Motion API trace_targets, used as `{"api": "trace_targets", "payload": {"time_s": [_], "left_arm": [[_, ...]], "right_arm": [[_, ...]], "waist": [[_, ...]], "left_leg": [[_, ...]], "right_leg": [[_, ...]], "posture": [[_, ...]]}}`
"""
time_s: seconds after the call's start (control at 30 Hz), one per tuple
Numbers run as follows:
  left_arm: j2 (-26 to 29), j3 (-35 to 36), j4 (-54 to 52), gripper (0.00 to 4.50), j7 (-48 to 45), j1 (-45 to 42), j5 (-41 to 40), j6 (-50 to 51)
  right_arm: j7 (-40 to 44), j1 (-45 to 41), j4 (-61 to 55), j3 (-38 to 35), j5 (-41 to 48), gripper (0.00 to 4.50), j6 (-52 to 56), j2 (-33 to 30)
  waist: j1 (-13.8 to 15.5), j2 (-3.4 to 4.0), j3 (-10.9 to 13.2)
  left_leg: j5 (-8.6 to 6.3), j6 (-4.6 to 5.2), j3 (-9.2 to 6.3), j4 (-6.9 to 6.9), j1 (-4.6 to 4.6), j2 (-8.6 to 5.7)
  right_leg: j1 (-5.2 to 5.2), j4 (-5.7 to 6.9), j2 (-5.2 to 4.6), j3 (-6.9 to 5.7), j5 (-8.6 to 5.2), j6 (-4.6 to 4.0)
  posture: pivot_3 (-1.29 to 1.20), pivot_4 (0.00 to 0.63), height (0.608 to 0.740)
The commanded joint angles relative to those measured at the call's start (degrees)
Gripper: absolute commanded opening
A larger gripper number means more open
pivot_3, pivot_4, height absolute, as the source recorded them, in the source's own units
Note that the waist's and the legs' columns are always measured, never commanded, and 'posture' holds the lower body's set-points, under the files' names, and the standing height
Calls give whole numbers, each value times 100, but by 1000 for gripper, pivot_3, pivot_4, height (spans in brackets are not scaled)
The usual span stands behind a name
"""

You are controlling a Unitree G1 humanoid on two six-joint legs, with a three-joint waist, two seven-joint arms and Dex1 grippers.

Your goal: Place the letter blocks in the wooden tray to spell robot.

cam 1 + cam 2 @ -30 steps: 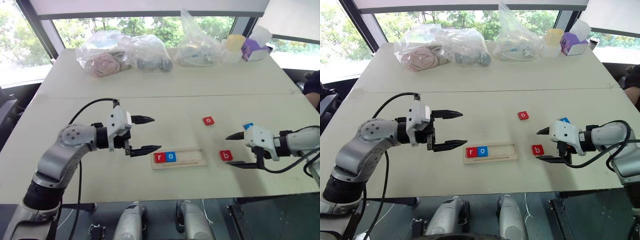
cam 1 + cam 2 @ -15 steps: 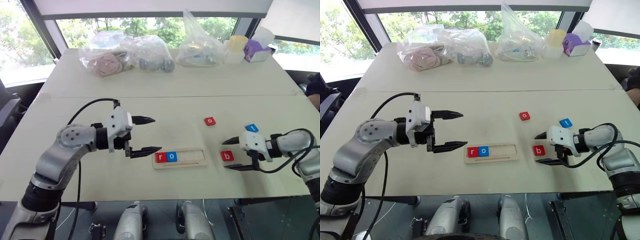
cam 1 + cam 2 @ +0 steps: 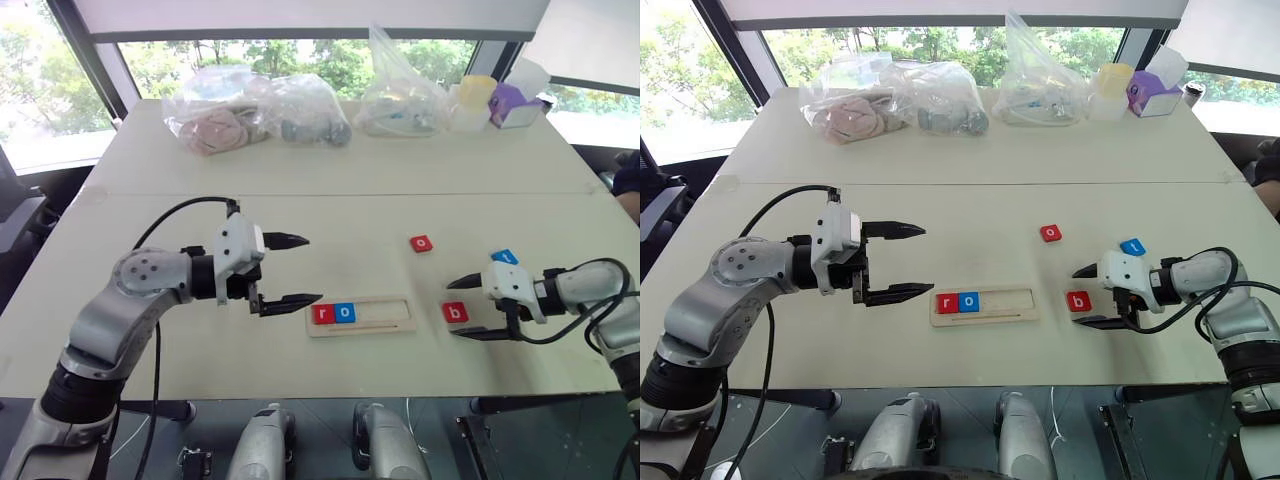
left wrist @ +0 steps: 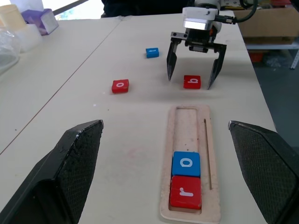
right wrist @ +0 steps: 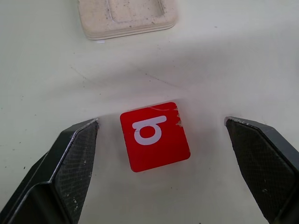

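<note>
1. Red is what we find between the black fingers of the right hand (image 3: 1092, 296): the "b" block (image 5: 154, 136) lies flat on the table, straddled by the spread fingers, which touch neither edge. Nothing is gripped.
2. Against a second ago, this hand has sunk lower and settled over the "b"; the blue "t" block (image 3: 504, 257), then half hidden behind it, now shows plainly just beyond the wrist.
3. We judge that "b" is the next letter, and that the hand needs only to close on it.
4. The left hand (image 3: 296, 269) hangs released and unmoved, just off the tray's left end, holding nothing.
5. The wooden tray (image 4: 211, 140) already carries the red "r" block (image 4: 186, 192) and the blue "o" block (image 4: 186, 164) at its left end; three places are bare.
6. The second, red "o" block (image 3: 421, 243) lies apart, farther out on the table.
7. The table (image 3: 330, 170) is pale and matte, with a seam across it.
8. At its far edge sit clear plastic bags (image 3: 255, 105), a yellow cup (image 3: 474, 90) and a purple box (image 3: 510, 103), before windows with green trees.
</note>
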Motion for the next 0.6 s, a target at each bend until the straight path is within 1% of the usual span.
{"api": "trace_targets", "payload": {"time_s": [0.03,0.1,0.17,0.2,0.27,0.3,0.4,0.47,0.6], "left_arm": [[7,42,-118,4500,0,-104,-29,-66],[-2,34,-108,4500,-2,-117,-22,-76],[-15,23,-97,4500,4,-133,-12,-81],[-24,18,-88,4500,8,-143,-7,-84],[-36,17,-84,4500,14,-143,-3,-89],[-38,20,-87,4500,14,-134,2,-94],[-46,24,-80,4500,9,-127,13,-102],[-51,27,-73,4500,8,-129,19,-106],[-94,11,-46,4500,19,-145,46,-126]], "right_arm": [[25,64,99,-30,-120,4195,67,-132],[65,78,77,-24,-114,3652,136,-158],[123,82,69,-13,-125,2741,176,-183],[142,72,60,-17,-121,2159,215,-186],[167,60,-12,-37,-81,1268,322,-181],[151,54,-69,-51,-66,1137,390,-175],[125,28,-416,-88,-1,1139,653,-191],[171,-33,-992,-144,190,1139,1059,-231],[254,-285,-2319,-137,688,1139,2273,-266]], "waist": [[1,0,0],[-1,0,0],[-3,0,0],[-4,0,0],[-6,0,0],[-4,0,0],[-6,0,0],[-5,2,1],[-22,4,2]], "left_leg": [[0,0,0,0,2,0],[0,0,0,0,3,0],[0,0,2,0,6,0],[0,0,4,0,8,0],[0,0,7,0,14,1],[0,0,10,0,19,2],[-1,-1,9,0,22,3],[-1,-1,11,-1,21,3],[-1,-1,17,-7,20,7]], "right_leg": [[1,0,0,0,0,0],[3,0,0,0,0,0],[4,0,0,2,0,0],[5,0,0,4,0,0],[8,1,0,5,0,0],[12,1,-1,6,-2,2],[14,1,-1,6,-6,9],[11,2,-1,8,-4,6],[-2,11,0,13,0,0]], "posture": [[0,150,740],[0,150,740],[0,150,740],[0,150,740],[0,150,740],[0,150,740],[0,150,740],[0,150,740],[0,150,740]]}}
